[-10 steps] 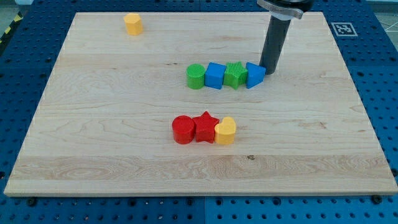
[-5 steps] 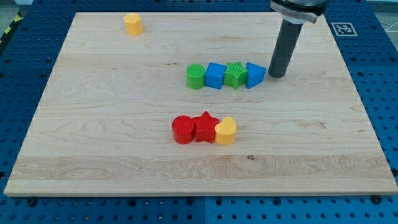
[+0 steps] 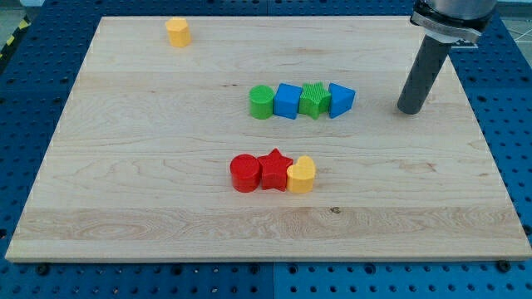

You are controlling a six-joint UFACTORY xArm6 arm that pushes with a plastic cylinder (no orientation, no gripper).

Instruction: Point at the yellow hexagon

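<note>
Yellow hexagon [image 3: 177, 31] sits alone near the view's top left of the wooden worktop [image 3: 125, 166]. No pincer here, only a rod; the tip [image 3: 409, 110] rests far away at the view's right, beside the blue triangle block [image 3: 340, 100], so it must cross over.

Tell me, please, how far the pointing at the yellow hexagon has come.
Nothing looks done yet. My tip stands on the board's right side, to the right of the blue triangular block, apart from it. The yellow hexagon sits untouched near the top left corner. Left: the whole crossing of the board to it.
</note>
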